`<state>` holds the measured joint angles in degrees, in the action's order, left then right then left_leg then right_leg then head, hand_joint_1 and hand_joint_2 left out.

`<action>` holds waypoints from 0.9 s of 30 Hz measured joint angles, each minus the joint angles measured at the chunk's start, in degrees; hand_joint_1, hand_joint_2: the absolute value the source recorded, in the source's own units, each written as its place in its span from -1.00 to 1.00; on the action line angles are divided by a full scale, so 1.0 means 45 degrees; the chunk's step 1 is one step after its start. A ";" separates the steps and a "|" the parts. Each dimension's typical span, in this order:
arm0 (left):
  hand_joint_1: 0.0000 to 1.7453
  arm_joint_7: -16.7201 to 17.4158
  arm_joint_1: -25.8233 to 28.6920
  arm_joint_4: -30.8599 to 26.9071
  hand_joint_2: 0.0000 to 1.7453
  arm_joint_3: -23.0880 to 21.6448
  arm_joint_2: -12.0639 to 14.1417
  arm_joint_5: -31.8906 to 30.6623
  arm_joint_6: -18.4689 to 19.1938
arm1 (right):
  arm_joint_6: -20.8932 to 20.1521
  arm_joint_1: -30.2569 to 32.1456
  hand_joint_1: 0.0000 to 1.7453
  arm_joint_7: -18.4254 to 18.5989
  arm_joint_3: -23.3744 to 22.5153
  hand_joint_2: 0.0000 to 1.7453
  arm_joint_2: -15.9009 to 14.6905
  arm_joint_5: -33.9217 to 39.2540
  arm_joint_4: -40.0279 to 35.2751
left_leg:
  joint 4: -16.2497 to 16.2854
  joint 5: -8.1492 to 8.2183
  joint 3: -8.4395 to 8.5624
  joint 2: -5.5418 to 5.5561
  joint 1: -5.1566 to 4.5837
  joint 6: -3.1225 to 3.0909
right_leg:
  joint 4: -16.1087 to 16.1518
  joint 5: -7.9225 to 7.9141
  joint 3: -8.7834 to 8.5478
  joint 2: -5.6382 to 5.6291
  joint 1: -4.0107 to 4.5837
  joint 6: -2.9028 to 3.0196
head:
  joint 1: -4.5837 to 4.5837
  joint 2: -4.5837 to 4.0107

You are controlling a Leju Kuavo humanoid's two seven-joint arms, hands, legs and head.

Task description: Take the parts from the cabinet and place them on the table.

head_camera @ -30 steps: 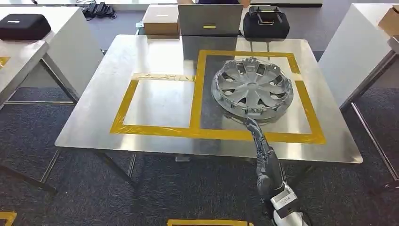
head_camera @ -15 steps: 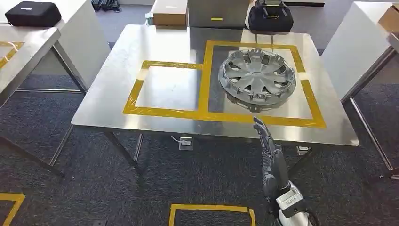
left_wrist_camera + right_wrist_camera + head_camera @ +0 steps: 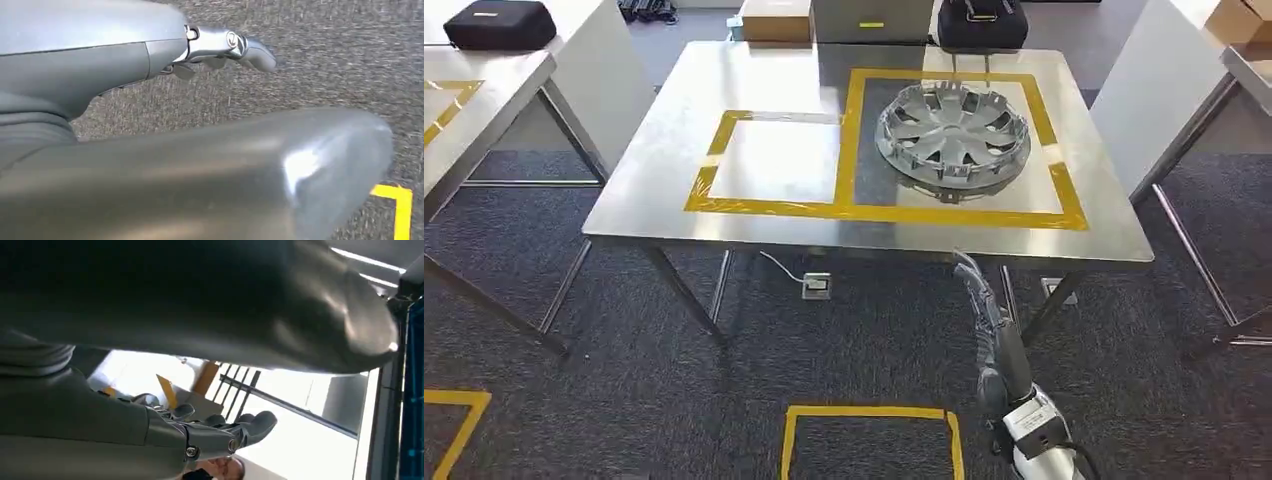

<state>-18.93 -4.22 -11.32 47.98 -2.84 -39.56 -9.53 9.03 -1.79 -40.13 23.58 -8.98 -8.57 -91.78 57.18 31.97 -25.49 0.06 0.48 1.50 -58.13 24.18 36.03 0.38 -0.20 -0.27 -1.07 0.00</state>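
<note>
The head camera looks steeply down from high up at the steel table point(image 3: 654, 170), filling the upper frame. The left wrist camera sits close, facing carpet point(image 3: 325, 60), which the head view shares. The right wrist camera tilts up toward bright ceiling.

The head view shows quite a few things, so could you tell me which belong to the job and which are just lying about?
Job:
- hubcap, lying in the taped square
- steel table
- right hand, holding nothing

Lying about:
- black case
- cardboard box
- black bag
- floor socket
</note>
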 joint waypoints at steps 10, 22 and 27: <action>-1.00 0.0427 0.0023 0.0010 -1.00 0.0189 0.0024 0.0000 0.0044 | -0.0093 0.0068 -1.00 0.0015 -0.0262 -1.00 0.0165 -0.0234 0.0846 | 0.0021 -0.1239 -0.1555 -0.0102 -0.0088 -0.0805 | -0.3841 0.2391 0.0913 -0.0049 -0.0095 -0.0485 | 0.0253 0.0000; -1.00 0.0422 0.0062 0.0034 -1.00 0.0189 -0.0049 -0.0650 0.0510 | -0.2385 -0.1752 -1.00 0.2109 -0.2180 -1.00 0.0874 -0.1142 0.9961 | 0.1502 -0.0379 -0.2941 -0.0034 -0.0020 -0.0078 | 0.0562 0.0851 -0.1566 0.0056 0.0016 0.0315 | 0.0170 0.0000; -1.00 0.0826 0.0046 0.0034 -1.00 0.0189 0.0010 -0.0928 0.0603 | -0.1621 -0.1906 -1.00 0.6416 -0.3012 -1.00 0.1195 -0.0942 1.4074 | 0.3666 -0.0555 -0.2633 -0.0036 0.0063 0.0139 | 0.0364 0.0101 -0.0405 0.0178 -0.0053 0.0155 | 0.0112 0.0000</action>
<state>-15.21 -4.02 -11.17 48.83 -2.80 -43.74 -6.82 1.73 -10.37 -11.26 10.03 -3.60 -12.81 -28.44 73.67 29.47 -37.34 -0.10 0.77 2.13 -56.49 24.63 34.21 1.18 -0.44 0.42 -0.57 0.00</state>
